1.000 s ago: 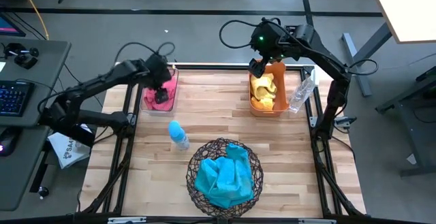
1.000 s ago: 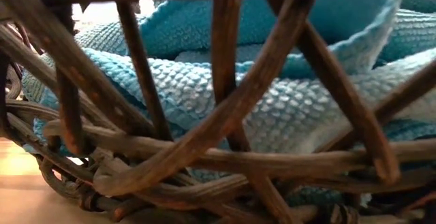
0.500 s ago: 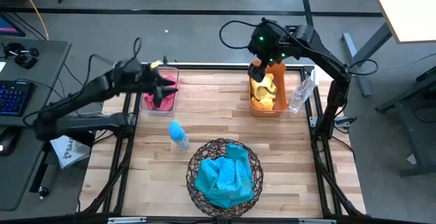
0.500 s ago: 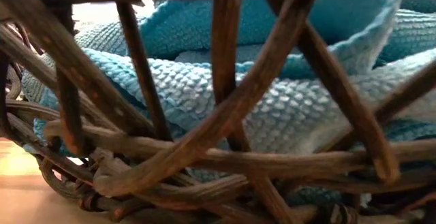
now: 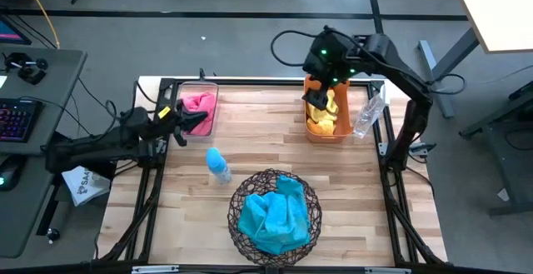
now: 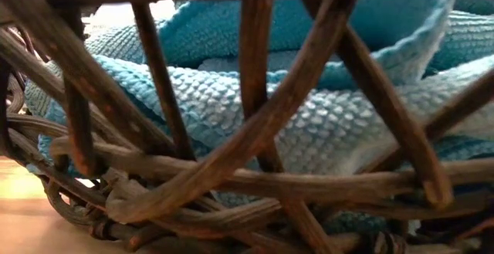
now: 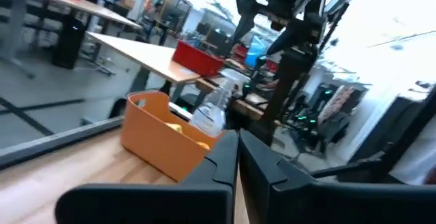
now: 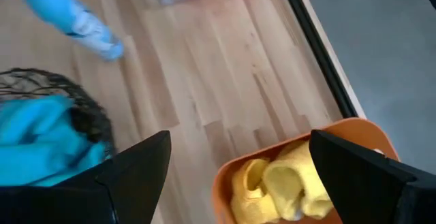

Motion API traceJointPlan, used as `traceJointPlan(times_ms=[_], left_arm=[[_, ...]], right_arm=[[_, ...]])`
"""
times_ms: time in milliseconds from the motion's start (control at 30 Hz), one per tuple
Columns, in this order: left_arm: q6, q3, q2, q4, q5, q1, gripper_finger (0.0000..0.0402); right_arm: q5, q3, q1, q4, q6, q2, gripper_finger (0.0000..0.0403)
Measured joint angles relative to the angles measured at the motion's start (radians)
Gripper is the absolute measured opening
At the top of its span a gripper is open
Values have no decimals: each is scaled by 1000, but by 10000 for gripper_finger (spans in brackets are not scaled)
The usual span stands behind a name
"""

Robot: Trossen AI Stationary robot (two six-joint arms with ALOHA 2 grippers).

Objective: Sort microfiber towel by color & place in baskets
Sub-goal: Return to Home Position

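Sorting of all 3 colours looks done: pink towels (image 5: 196,103) lie just beyond my closed, empty left gripper (image 7: 236,142), yellow towels (image 8: 286,176) under my wide-open, empty right gripper (image 8: 240,139), and teal towels (image 5: 273,211) in the wire basket (image 5: 311,192).

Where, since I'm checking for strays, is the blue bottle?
In the high view, the blue bottle stands on the table left of centre, between the clear tub and the wire basket.

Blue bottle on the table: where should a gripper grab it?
Grip the blue bottle around its middle, probably from the side, closing across its narrow width: it stands upright on the table, both long sides free.
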Motion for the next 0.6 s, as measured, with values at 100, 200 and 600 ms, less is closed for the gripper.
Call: traceJointPlan(times_ms=[100, 200, 600], left_arm=[[-36, -85, -52, 78, 8, 0, 1], [-76, -156, -88, 173, -2, 0, 0], [-154, -232, -89, 339, -66, -95, 0]], right_arm=[[-6, 0, 18, 0, 27, -39, 346], [-1, 0, 32, 0, 69, -90, 346], [150, 0, 39, 0, 238, -254, 346]])
